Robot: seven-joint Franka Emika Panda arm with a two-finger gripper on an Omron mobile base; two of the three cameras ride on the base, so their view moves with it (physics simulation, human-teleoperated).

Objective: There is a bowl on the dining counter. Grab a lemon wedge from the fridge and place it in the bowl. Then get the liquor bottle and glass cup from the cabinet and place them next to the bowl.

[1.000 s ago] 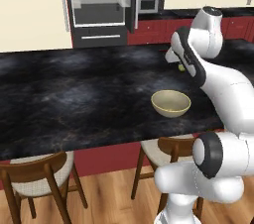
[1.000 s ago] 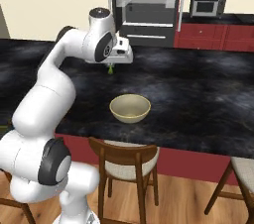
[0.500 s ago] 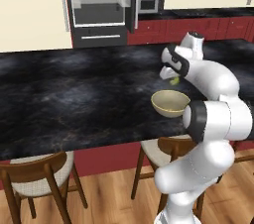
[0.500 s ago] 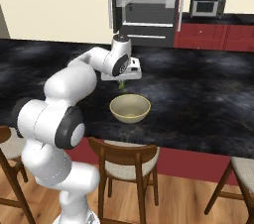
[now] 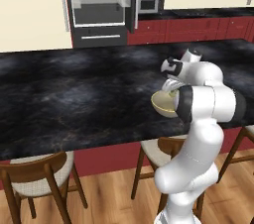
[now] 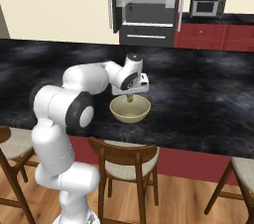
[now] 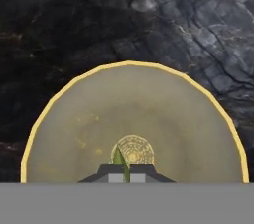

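We are holding the end effector (image 6: 130, 95) clenched on the lemon wedge (image 6: 130, 98), directly above the bowl (image 6: 130, 109) on the desk (image 6: 198, 99), so the wedge can drop inside it.

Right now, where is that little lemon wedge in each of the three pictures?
Left base view: hidden behind the arm, above the bowl.
Right base view: the lemon wedge hangs from the end effector, over the bowl.
Hand view: bottom centre, over the bowl.
Shared landmark: the bowl.
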